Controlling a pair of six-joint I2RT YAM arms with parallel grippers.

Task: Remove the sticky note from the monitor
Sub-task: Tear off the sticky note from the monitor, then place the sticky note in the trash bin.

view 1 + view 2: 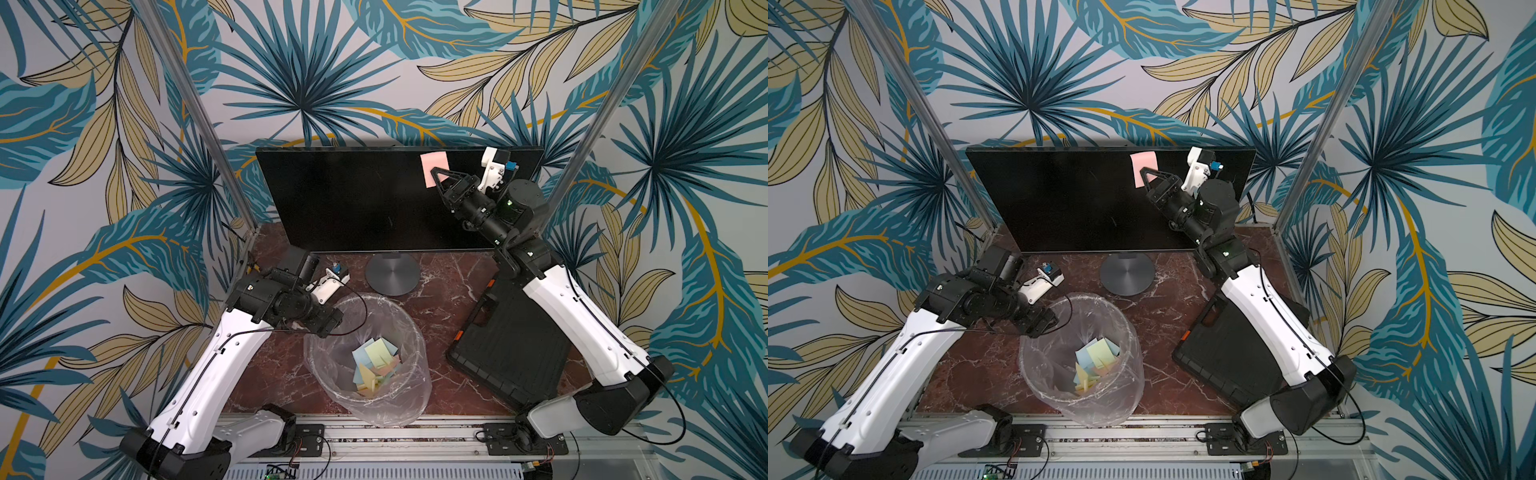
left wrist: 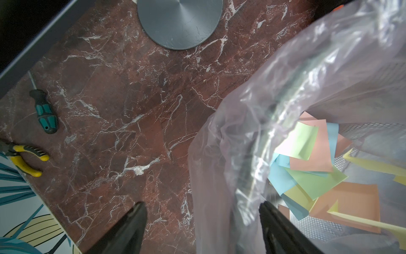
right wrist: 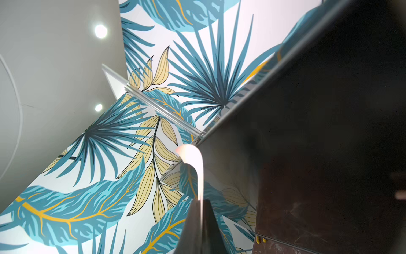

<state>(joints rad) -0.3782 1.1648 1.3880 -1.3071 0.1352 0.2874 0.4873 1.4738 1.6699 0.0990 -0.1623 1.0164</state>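
Now | right end effector (image 1: 434,171) clamped on lower edge of pink sticky note (image 1: 432,160) | note in front of monitor (image 1: 353,199) screen, upper part, already peeled off | left end effector (image 2: 203,220) jaws apart above waste bin (image 1: 419,374) rim | remaining: drop note in waste bin

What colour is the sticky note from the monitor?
Pink. The sticky note shows best in a top view, against the black monitor.
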